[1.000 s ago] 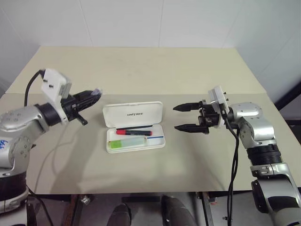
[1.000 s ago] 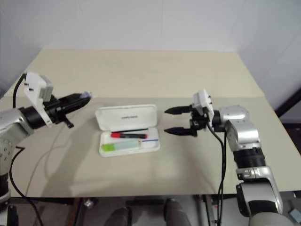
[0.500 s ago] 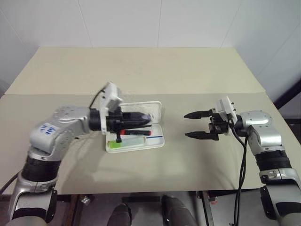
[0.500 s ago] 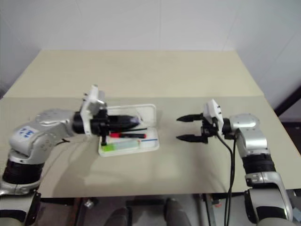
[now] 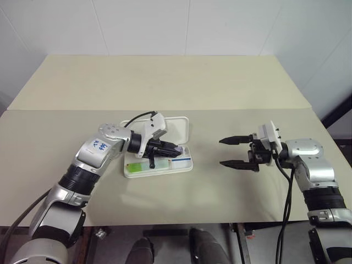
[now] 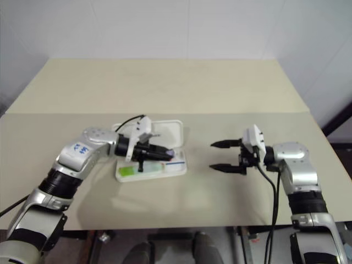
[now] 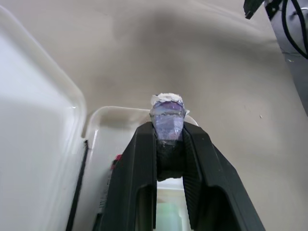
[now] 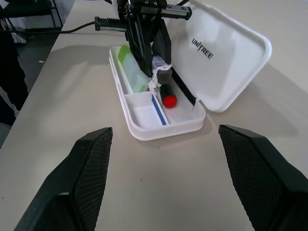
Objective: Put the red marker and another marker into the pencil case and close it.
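Left wrist view, left gripper (image 7: 169, 144) clenched on a small wrapped block over the open pencil case (image 5: 184, 127), right gripper (image 5: 237, 152) spread wide, empty.

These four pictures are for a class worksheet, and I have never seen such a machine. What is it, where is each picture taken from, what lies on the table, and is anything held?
It is a humanoid robot with two arms, each ending in a two-fingered claw. Two pictures come from cameras in its head, looking down over the table; the other two come from a camera on each wrist. On the table lies an open white pencil case. In its tray lie the red marker and a green item. The left claw is over the tray, shut on a small block in a torn wrapper. The right claw is open, off to the side of the case, holding nothing.
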{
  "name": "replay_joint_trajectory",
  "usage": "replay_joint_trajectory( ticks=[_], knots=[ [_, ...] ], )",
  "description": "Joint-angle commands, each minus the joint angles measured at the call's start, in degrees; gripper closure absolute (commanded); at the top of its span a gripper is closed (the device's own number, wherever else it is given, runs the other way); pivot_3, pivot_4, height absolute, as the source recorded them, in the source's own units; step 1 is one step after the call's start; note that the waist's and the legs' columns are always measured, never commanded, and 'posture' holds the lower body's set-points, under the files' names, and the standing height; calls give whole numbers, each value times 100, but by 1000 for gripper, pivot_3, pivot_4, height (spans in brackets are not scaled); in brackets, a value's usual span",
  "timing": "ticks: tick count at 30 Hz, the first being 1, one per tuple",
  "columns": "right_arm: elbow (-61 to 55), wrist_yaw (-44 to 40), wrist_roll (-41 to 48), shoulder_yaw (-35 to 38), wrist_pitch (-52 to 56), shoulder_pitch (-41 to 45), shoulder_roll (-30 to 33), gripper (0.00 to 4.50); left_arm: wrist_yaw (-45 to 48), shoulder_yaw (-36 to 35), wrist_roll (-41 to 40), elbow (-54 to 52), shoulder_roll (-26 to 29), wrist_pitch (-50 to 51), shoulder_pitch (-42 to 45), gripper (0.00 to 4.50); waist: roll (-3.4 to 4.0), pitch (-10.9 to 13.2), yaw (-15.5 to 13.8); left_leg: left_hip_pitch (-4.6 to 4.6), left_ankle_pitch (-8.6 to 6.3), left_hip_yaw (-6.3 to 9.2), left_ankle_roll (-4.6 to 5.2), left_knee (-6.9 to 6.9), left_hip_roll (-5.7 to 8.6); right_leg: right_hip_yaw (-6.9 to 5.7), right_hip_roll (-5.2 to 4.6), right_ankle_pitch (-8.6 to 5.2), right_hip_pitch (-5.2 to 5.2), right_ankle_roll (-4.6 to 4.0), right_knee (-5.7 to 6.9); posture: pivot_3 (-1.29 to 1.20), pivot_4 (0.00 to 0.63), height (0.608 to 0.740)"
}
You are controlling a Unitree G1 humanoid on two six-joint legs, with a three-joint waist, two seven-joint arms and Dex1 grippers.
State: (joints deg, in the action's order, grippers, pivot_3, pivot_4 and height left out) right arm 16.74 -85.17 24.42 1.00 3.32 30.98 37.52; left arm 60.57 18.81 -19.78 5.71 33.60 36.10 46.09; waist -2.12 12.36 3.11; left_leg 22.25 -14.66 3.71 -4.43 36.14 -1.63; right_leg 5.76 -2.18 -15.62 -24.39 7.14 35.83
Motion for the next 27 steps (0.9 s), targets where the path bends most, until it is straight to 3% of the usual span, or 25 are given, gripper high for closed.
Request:
replay_joint_trajectory(
  ticks=[1,21,27],
  knots=[
    [-287,-80,186,169,-61,-84,69,0,106,-14,96,-103,-95,-10,190,4132,1,0,-3,1,0,0,0,0,0,1,0,0,0,1,0,0,150,740],
    [-59,223,97,116,-233,9,-171,0,-639,131,212,-1286,-241,1600,-126,4132,1,1,4,-4,1,0,1,5,2,9,0,3,1,5,8,0,150,740],
    [-43,292,66,124,-250,15,-159,0,-731,78,105,-1298,-306,1904,-91,2189,1,1,5,-4,1,0,1,7,3,9,0,3,1,6,9,0,150,740]
  ],
)
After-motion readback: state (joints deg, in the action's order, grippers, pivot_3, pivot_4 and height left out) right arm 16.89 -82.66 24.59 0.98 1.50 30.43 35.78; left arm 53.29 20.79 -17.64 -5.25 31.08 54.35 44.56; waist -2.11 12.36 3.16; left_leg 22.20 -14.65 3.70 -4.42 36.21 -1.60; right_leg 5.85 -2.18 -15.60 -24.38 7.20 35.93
